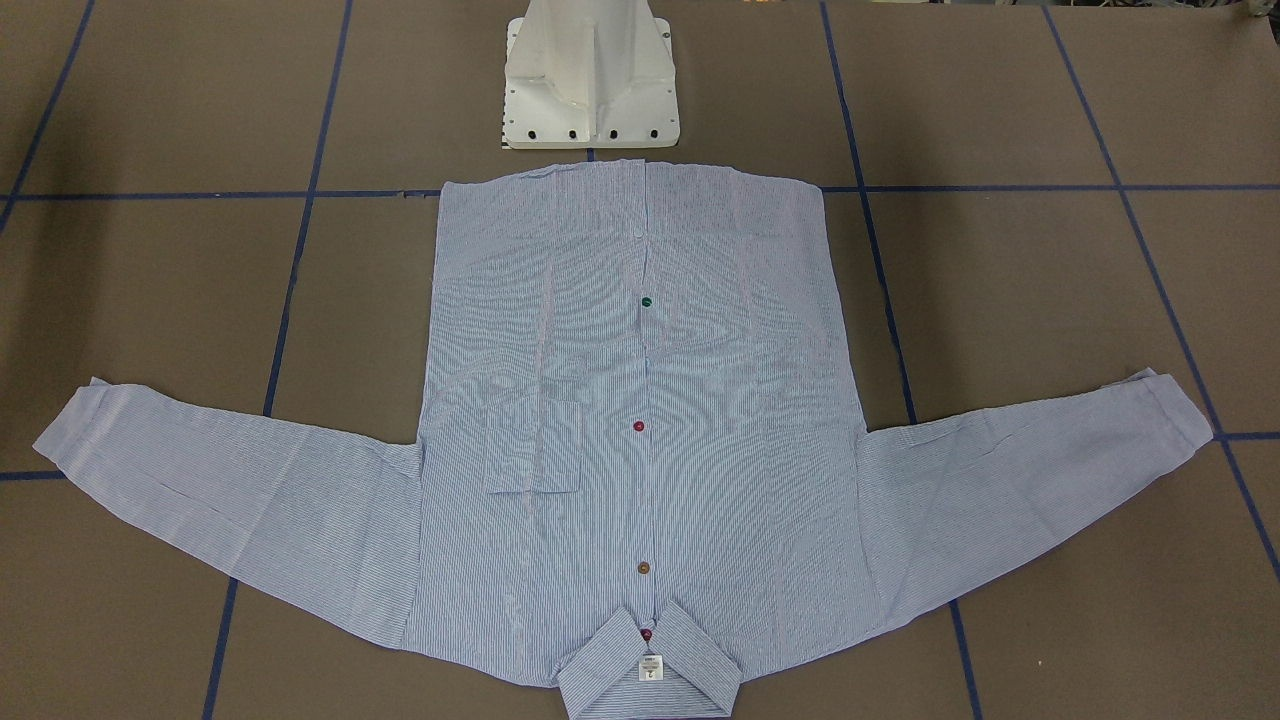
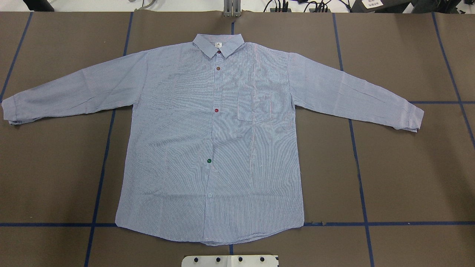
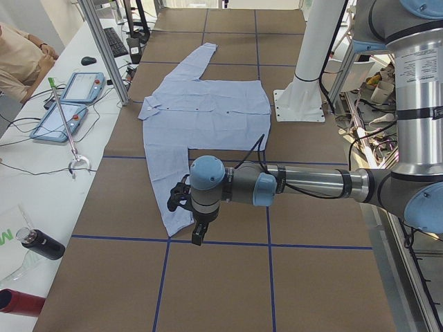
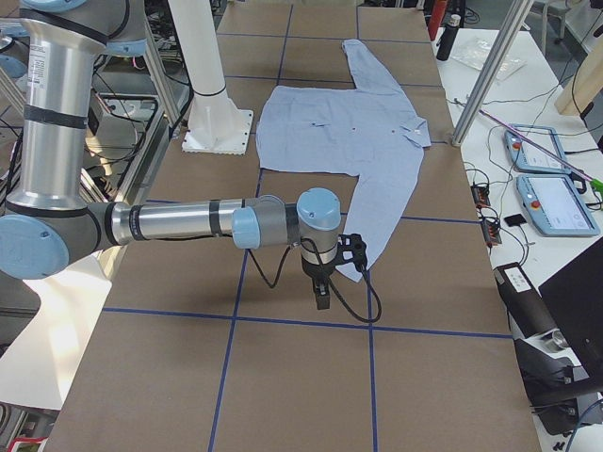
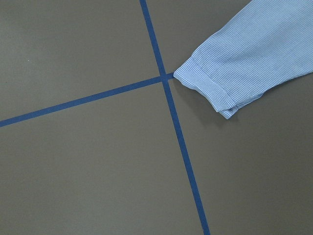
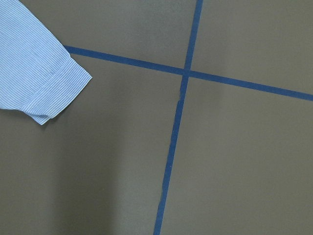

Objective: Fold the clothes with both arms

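Here we go: the light blue, finely white-striped long-sleeved button-up shirt (image 2: 174,148) lies flat and face up on my brown counter (image 2: 408,178), buttoned down the middle. Its hem is just in front of my white pedestal base (image 1: 590,80) and its collar (image 2: 219,43), white label showing, is on the far side. Both sleeves are spread wide, one to each side, and the chest pocket (image 2: 254,107) sits on my right half. From the collar down the placket I see a red button, a brown one (image 2: 218,68), another red (image 2: 216,110), then a green one (image 2: 209,160). My left end effector (image 3: 198,238) hangs over the counter just beside the left sleeve's end. My left wrist camera looks down on that cuff (image 5: 205,85), whose corner is right at a crossing of the dark blue tape lines (image 5: 168,127). My right end effector (image 4: 322,296) hangs the same way near the right sleeve's cuff (image 6: 54,93), which lies close to another tape line. Only the side cameras catch either end effector, so I cannot tell how far the fingers are spread; neither has hold of any cloth that I can see.
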Controlling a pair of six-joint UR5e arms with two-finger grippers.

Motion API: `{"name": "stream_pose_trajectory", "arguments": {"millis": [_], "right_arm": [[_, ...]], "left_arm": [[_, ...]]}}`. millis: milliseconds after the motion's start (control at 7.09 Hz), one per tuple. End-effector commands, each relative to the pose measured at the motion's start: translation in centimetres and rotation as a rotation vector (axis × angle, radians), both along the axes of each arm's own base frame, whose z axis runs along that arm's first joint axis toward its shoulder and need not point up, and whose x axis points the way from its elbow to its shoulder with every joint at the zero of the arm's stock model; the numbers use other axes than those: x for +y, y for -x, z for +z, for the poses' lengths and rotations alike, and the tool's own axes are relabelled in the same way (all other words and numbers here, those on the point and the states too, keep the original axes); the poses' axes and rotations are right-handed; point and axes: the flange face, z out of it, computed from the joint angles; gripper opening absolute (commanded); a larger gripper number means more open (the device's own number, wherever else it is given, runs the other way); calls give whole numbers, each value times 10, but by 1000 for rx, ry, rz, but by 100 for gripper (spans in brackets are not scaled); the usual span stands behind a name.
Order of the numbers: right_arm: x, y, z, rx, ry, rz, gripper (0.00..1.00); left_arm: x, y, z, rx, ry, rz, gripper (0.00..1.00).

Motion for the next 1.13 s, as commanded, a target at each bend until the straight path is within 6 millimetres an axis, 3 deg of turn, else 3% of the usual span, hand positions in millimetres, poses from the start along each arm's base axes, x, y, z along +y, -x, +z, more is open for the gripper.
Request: {"name": "stream_pose_trajectory", "arguments": {"millis": [0,423,564,847,988], "right_arm": [[0,0,0,0,0,0,100],[-8,6,-12,-12,-30,-11,100],[-28,9,-42,-26,-156,-14,100],[-49,11,-71,-41,-320,-9,100],[-53,11,-74,-47,-301,20,100]], "left_arm": [[1,0,2,-1,5,0,100],[-6,1,-11,-11,-107,-8,100],[-13,1,-26,-7,-197,-30,100],[-49,2,-77,-15,-513,-45,100],[-68,3,-77,-24,-540,-52,100]]}}
